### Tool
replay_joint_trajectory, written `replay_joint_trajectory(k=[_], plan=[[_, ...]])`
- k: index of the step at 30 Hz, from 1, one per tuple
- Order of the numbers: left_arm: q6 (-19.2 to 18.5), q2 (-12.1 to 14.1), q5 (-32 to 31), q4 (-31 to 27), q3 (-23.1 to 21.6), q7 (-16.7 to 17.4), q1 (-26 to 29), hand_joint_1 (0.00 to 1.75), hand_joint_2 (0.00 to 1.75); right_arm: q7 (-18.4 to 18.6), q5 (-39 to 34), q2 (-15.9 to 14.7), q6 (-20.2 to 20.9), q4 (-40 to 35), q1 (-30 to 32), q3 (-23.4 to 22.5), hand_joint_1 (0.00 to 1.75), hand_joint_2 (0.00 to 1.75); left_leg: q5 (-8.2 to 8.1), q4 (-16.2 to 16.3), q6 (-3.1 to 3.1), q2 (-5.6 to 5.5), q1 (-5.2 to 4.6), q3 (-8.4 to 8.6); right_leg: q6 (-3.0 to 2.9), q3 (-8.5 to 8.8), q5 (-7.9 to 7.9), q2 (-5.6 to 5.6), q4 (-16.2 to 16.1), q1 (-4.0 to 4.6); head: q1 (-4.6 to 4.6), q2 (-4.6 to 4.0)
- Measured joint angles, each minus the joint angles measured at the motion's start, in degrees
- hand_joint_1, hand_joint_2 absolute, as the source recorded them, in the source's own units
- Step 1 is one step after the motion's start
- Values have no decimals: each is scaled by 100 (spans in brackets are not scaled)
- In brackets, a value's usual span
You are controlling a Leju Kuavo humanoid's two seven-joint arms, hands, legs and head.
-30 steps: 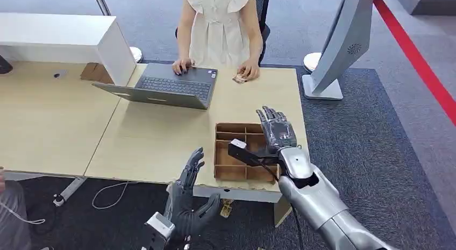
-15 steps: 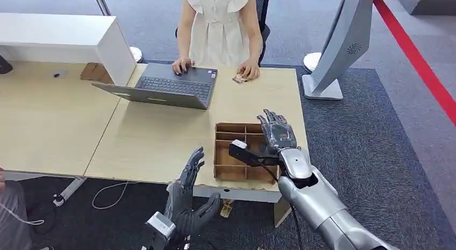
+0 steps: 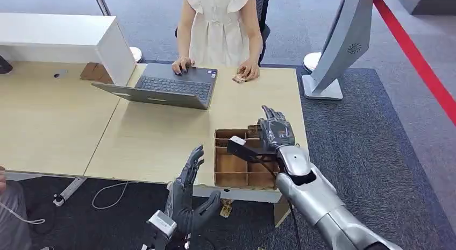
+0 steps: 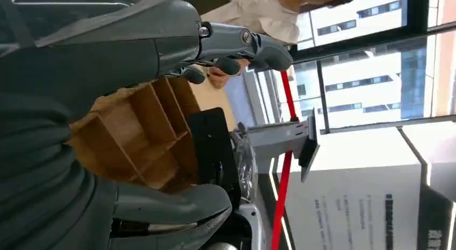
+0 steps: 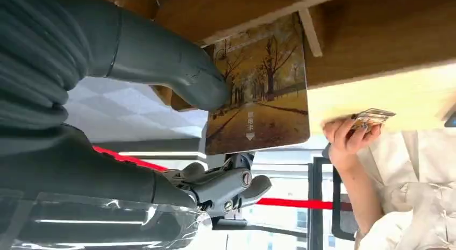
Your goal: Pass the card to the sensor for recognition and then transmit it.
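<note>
Gold-brown, glossy and thin: pinching the card (image 5: 258, 86) near one long edge, thumb (image 5: 166, 64) pressing on the printed face and the darker fingers backing the underside. Holding it in the right hand (image 3: 275, 133), right of centre in the head view, above the far compartments of the cardboard box (image 3: 226, 165) at the near edge of the table (image 3: 161, 133).

Keeping the left hand (image 3: 188, 199) empty, fingers spread, at lower centre, below the table edge.

Judging the card as light, stiff and slippery. Expecting it to slide or swing under a slack pinch, and to flex only slightly. Recommending a hold close to an edge, leaving most of the face bare for reading.

Failing to locate the sensor with certainty in these views. Noting a person's hand (image 3: 248, 71) at upper centre, holding a small item beside the laptop (image 3: 166, 87).
</note>
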Motion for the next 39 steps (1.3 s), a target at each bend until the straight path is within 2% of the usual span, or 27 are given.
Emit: replay_joint_trajectory(k=[20,39], plan=[[129,-33,0,11,-2,31,-4,0,175,177,-35,112,-184,394,-198,79,175,175,0,0,0,0,0,1,0,0,0,0,0,0,0,0],[-39,-131,-2,153,0,-57,-34,0,175,424,-286,-50,-83,481,-311,-103,175,175,0,1,0,1,-3,3,2,1,2,0,-1,-2,0,0]])
